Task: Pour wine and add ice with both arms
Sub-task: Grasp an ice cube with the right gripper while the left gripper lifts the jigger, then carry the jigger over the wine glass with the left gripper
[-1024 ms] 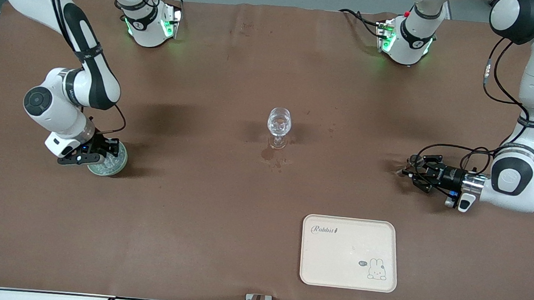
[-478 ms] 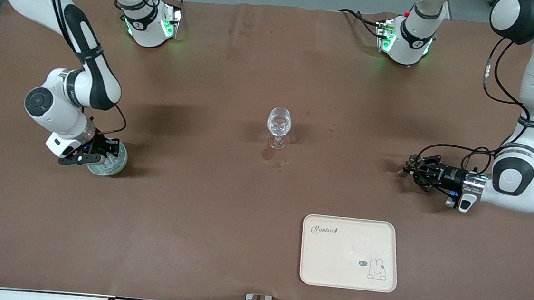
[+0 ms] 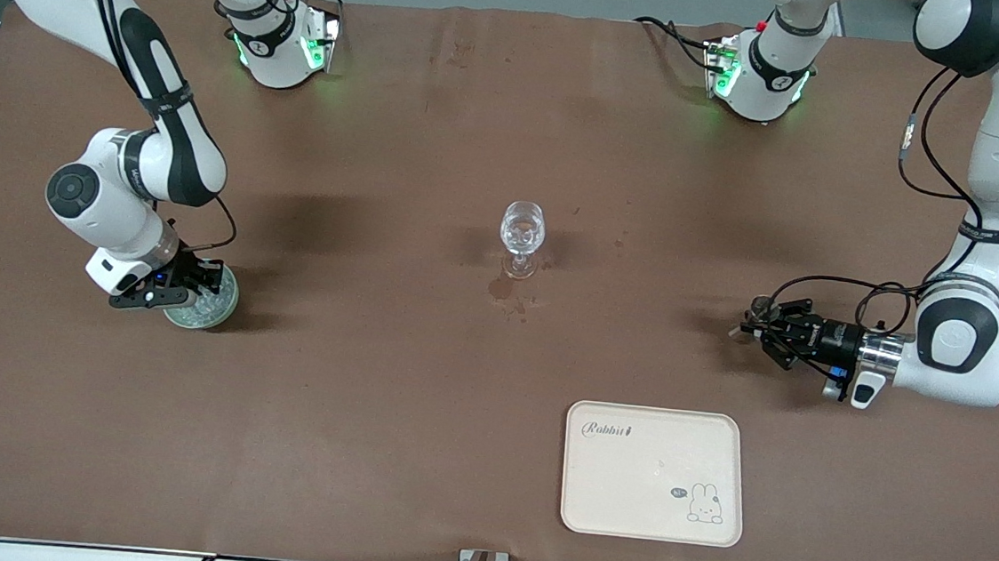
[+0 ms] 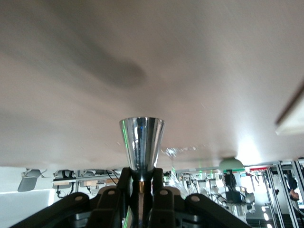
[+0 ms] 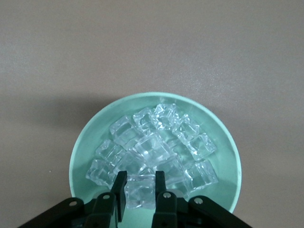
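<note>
While both grips hold, slip is the risk: right gripper (image 5: 137, 190) pinches 1 ice cube (image 5: 140, 194) in the green bowl (image 5: 228, 156); left gripper (image 4: 141, 183) pinches a steel jigger (image 4: 141, 142), low over the left arm's end.
Wet cube could squirt out on lift; tilted jigger could spill short of the wine glass (image 3: 522, 233) mid-table. Brown cloth (image 3: 362, 439) stained near the glass, beige tray (image 3: 652, 498) nearer camera; lab clutter past the edge.

Even, fairly bright light from overhead falls on the brown worktop (image 3: 382, 414), leaving soft dark shadows beside the arms and the glass (image 3: 522, 238). The left wrist view is hazy, its worktop washed pale, with glare on the shiny cup (image 4: 141, 148). In the right wrist view the ice (image 5: 156, 149) glints sharply.
</note>
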You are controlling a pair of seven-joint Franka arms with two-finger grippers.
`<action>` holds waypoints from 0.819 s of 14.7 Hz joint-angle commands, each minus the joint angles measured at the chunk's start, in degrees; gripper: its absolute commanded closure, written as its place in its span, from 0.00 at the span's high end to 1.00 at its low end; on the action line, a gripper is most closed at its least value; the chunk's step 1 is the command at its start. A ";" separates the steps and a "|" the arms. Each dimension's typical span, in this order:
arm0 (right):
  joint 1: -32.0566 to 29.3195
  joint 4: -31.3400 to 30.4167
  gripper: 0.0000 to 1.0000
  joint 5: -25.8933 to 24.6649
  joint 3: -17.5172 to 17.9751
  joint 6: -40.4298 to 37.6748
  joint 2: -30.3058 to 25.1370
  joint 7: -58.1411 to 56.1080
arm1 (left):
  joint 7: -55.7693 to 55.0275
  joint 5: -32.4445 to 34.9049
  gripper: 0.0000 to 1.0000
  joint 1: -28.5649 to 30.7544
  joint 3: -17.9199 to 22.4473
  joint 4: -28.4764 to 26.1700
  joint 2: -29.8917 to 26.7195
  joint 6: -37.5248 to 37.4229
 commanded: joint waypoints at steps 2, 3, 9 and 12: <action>-0.28 4.51 0.00 -0.03 1.84 -9.39 -2.29 0.46 | -6.22 -3.41 0.00 -1.10 -4.35 -0.81 -3.16 1.10; -0.28 6.96 0.00 -0.03 1.84 -14.66 -3.78 0.46 | -7.09 -3.50 0.00 -1.72 -5.59 -2.29 -5.08 3.64; -0.37 17.59 0.00 0.06 2.02 -31.99 -13.54 6.35 | -18.26 -3.50 0.00 -4.18 -12.98 -5.46 -12.12 9.64; -0.45 24.81 0.00 -0.03 2.02 -42.28 -16.70 11.34 | -21.41 -3.41 0.00 -4.97 -16.05 -10.82 -17.74 15.78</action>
